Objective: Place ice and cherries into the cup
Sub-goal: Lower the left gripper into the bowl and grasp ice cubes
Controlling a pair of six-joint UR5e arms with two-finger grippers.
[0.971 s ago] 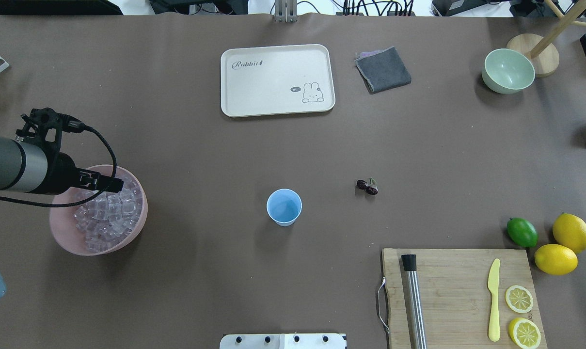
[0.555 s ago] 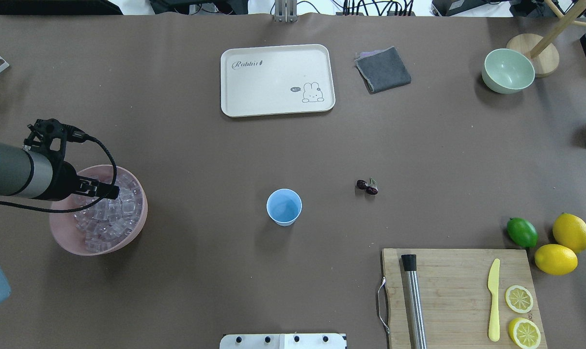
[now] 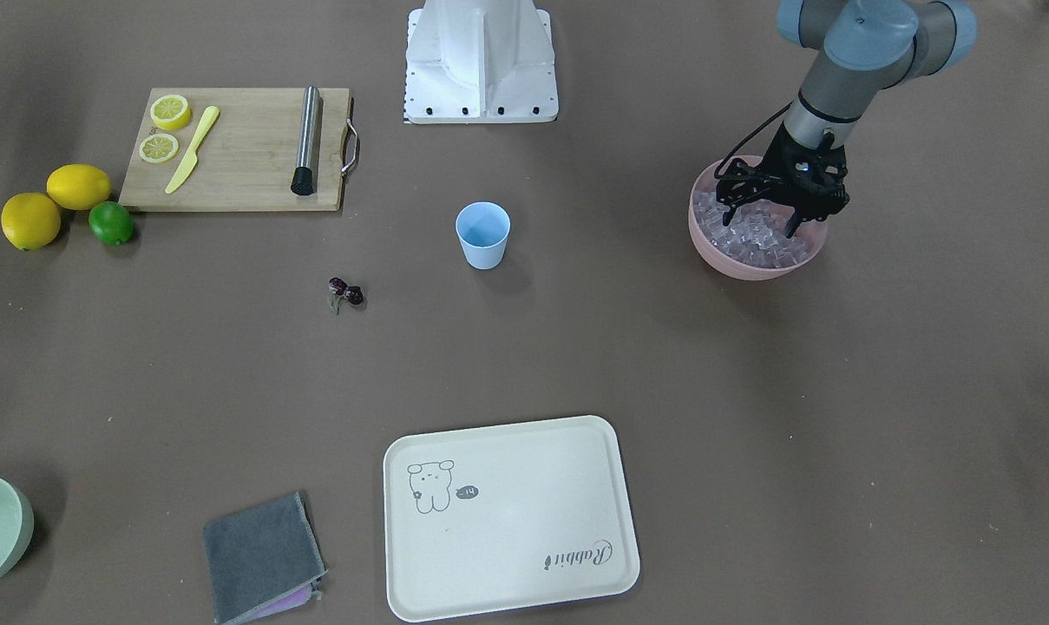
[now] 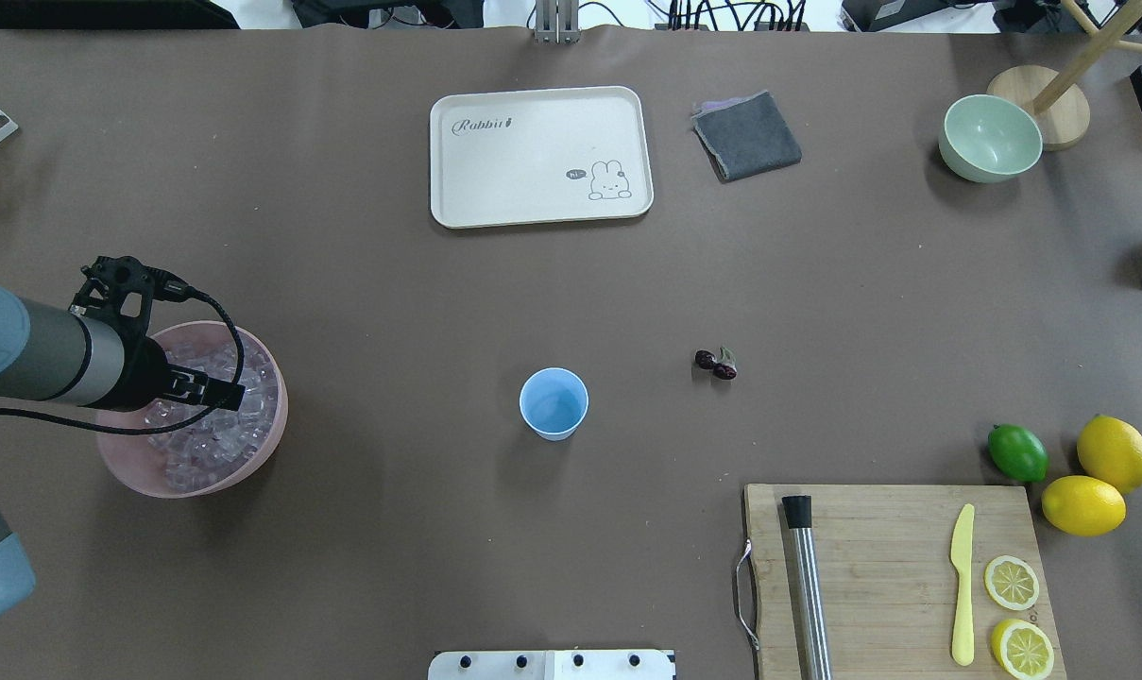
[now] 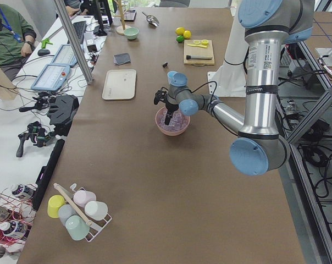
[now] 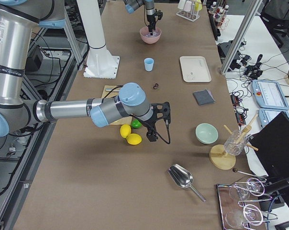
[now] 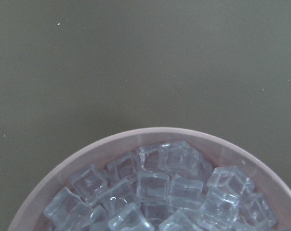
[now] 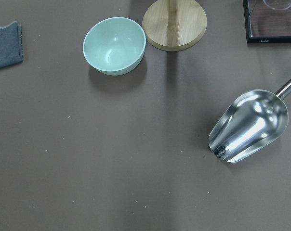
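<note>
The light blue cup [image 4: 553,403] stands upright and empty near the table's middle, also seen in the front view as the cup [image 3: 482,234]. The cherries [image 4: 716,364] lie on the table to its right, apart from it. Clear ice [image 4: 213,430] fills a pink bowl [image 4: 117,463] at the left. My left gripper [image 3: 759,226] is open, fingers spread over the ice [image 3: 754,243] and reaching down into the bowl. The left wrist view shows the ice [image 7: 169,192] close below. My right gripper [image 6: 151,136] hovers near the lemons; I cannot tell whether it is open or shut.
A cream tray [image 4: 540,156], a grey cloth [image 4: 746,135] and a pale green bowl [image 4: 991,138] sit at the far side. A cutting board [image 4: 887,567] holds a metal muddler, a yellow knife and lemon slices. A lime [image 4: 1017,452] and lemons lie beside it. A metal scoop [image 8: 249,126] lies at the right edge.
My left arm has moved down over the pink bowl, bringing the gripper closer to the ice. Cup and cherries have not moved.
</note>
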